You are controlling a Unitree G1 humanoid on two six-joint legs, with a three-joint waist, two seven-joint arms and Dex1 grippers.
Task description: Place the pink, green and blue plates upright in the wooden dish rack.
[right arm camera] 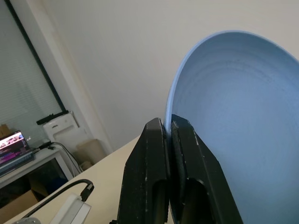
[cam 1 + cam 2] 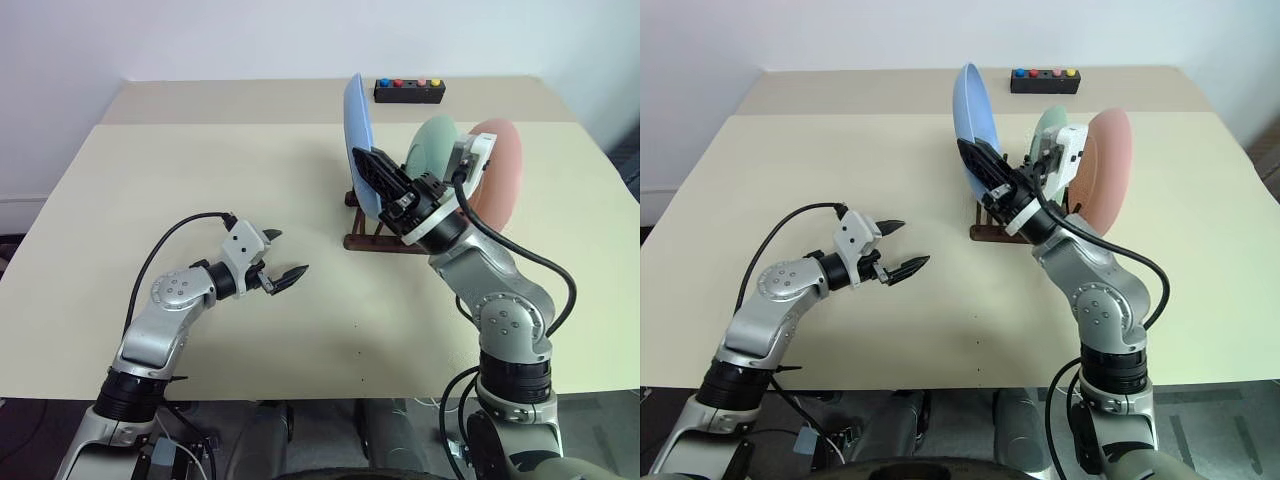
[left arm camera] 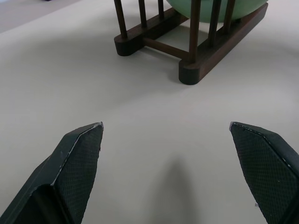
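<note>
Right tool (image 2: pixel 378 172): your arm is raised over the worktop (image 2: pixel 150 180), wrist angled up, fingers clamped on the near rim of the blue plate (image 2: pixel 357 125). The plate stands on edge, above the near-left end of the wooden dish rack (image 2: pixel 375 235).

Left tool (image 2: pixel 285 258): your arm is held low and roughly level just above the worktop, fingers spread wide with nothing between them, pointing toward the rack and well apart from it.

Behind your right tool: the green plate (image 2: pixel 432 148) stands upright between the rack's pegs; the pink plate (image 2: pixel 497 180) stands upright just beyond it.

Far past the blue plate: a black box with coloured buttons (image 2: pixel 409 90), near the worktop's back edge.
</note>
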